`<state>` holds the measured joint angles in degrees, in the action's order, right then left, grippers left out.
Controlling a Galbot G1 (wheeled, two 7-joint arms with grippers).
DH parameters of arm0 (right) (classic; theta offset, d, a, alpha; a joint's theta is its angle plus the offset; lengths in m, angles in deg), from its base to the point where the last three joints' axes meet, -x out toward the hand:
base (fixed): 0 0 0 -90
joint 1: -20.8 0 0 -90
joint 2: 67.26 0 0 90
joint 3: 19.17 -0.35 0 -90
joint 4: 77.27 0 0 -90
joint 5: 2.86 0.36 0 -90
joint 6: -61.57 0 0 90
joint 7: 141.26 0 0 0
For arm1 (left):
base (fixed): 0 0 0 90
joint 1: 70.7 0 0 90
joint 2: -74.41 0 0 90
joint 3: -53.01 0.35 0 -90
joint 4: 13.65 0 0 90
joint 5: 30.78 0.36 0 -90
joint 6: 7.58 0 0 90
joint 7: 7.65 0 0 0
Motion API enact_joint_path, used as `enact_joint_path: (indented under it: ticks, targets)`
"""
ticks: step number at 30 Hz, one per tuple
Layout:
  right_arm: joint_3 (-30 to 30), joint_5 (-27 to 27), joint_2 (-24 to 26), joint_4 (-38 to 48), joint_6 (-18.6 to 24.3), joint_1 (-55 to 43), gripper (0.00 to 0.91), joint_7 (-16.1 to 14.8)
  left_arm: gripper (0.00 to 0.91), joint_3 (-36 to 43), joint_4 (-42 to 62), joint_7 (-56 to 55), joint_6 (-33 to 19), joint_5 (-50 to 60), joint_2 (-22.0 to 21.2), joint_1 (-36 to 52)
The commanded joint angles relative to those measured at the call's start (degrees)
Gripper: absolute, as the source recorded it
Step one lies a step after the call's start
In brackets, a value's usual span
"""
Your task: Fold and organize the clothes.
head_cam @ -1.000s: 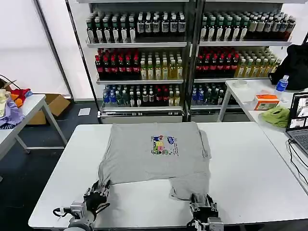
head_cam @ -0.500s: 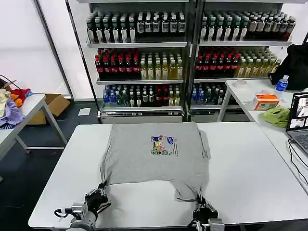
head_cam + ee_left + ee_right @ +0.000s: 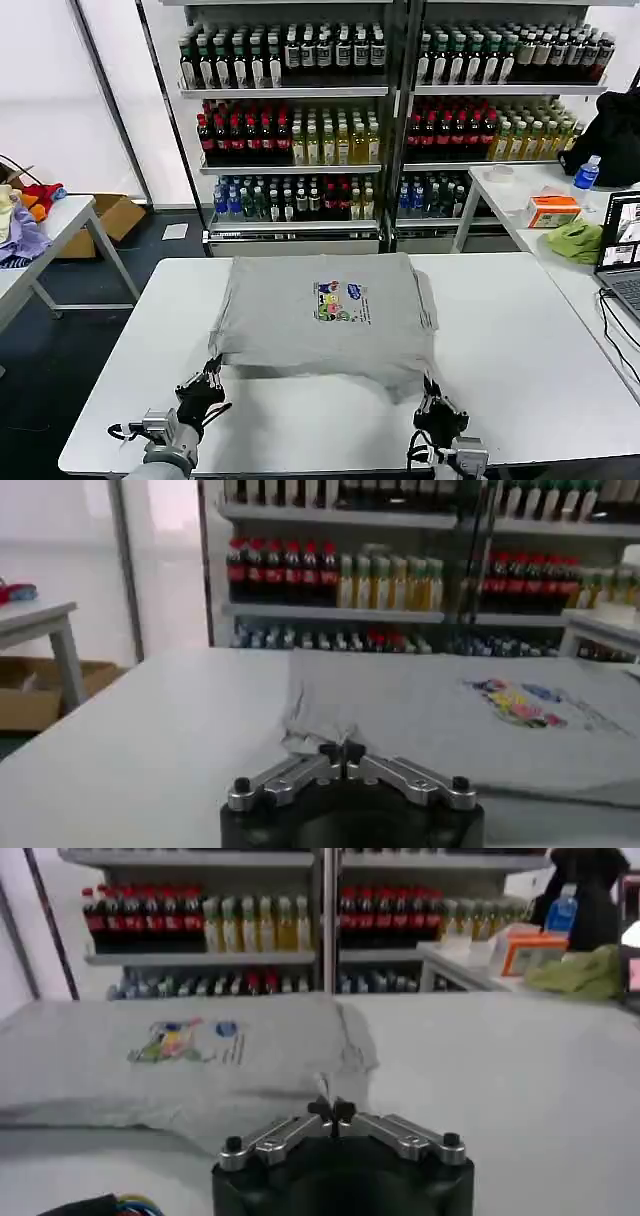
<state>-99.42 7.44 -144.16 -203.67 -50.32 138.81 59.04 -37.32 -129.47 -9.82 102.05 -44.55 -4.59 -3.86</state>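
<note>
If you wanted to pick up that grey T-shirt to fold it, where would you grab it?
Probably by the two near corners of the grey T-shirt, coming from the robot's side of the table. Apart from its lifted near edge, it lies flat, print up, so only its edges offer fabric to pinch. The left gripper and right gripper are already shut on those corners.

The shirt [image 3: 322,318] is soft, matt grey cloth with a smooth printed patch. The tabletop [image 3: 520,340] is smooth, white and faintly glossy. Each end effector, left [image 3: 342,752] and right [image 3: 331,1111], has brushed metal links on matt black plastic.
</note>
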Motion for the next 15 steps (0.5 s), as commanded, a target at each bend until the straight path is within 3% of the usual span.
enact_joint_path:
  ticks: [1,15]
  targets:
    - [-1.5,-0.8,0.0,1.0,0.2,-6.5,0.0,-1.3,0.01,0.9,1.8,0.1,-1.2,-1.2,1.1,5.0]
    - [0.4,1.7,2.3,13.4,-1.6,-21.6,0.0,-3.4,0.01,4.7,14.0,-0.9,-2.3,-5.4,1.9,19.0]
